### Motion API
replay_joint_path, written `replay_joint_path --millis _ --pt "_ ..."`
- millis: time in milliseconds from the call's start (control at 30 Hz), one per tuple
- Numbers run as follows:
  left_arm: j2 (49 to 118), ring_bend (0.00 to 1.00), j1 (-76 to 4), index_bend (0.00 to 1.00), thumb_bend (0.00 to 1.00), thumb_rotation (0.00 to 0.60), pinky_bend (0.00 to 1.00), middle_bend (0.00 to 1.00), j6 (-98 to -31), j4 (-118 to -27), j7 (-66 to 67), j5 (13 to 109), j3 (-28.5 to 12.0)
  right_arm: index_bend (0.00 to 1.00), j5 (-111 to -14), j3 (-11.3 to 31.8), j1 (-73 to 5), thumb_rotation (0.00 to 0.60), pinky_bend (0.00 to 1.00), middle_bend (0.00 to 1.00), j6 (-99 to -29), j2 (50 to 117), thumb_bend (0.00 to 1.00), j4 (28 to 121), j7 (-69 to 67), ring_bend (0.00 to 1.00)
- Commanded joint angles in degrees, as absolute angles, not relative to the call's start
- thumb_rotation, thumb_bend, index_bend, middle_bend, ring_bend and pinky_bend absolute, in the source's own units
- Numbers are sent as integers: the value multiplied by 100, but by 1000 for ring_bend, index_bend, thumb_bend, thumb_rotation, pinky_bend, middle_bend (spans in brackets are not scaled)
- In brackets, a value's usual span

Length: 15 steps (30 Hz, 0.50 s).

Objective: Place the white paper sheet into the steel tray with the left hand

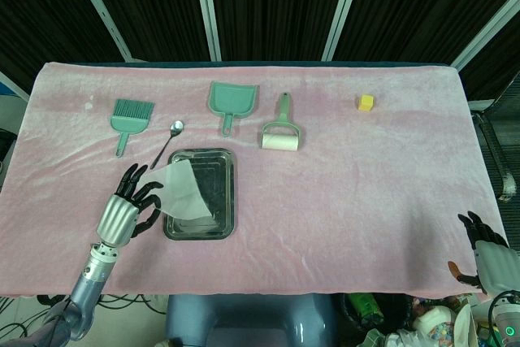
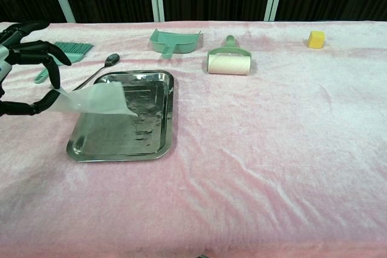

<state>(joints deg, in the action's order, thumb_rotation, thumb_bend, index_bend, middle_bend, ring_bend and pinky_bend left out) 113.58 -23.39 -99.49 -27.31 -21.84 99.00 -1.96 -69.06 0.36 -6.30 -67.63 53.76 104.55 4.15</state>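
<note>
My left hand point(image 1: 130, 205) point(image 2: 27, 67) pinches one edge of the white paper sheet point(image 1: 185, 191) point(image 2: 97, 99) and holds it raised over the left half of the steel tray point(image 1: 213, 227) point(image 2: 145, 143). The sheet hangs in the air above the tray and hides part of its bottom. The other fingers of that hand are spread. My right hand point(image 1: 481, 251) shows only at the lower right corner of the head view, at the table's right edge near the front corner, far from the tray; its fingers look slightly curled with nothing visible in them.
Behind the tray lie a spoon point(image 1: 170, 137), a green brush point(image 1: 128, 120), a green dustpan point(image 1: 230, 101) and a lint roller point(image 1: 281, 134). A small yellow cube point(image 1: 366, 102) sits at the far right. Pink cloth point(image 1: 366, 201) covers the table.
</note>
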Motion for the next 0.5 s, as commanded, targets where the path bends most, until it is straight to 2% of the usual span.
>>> replay_joint_path --millis 33,300,500 --pt "11400 10 -2488 684 511 600 51 354 -10079 -2570 -2039 10045 -80 0 -6901 32 -630 600 151 7 -6760 5373 256 10464 417 99" --pt "11431 33 -2515 688 511 600 57 368 -9980 -2337 -1825 10134 179 0 -6856 31 -643 600 151 7 -6728 5355 256 10475 412 99" --pt "11334 34 -2240 692 511 600 59 375 -9335 -2832 -1718 9770 170 0 -6834 22 -653 600 151 7 -6706 5353 256 10485 436 99"
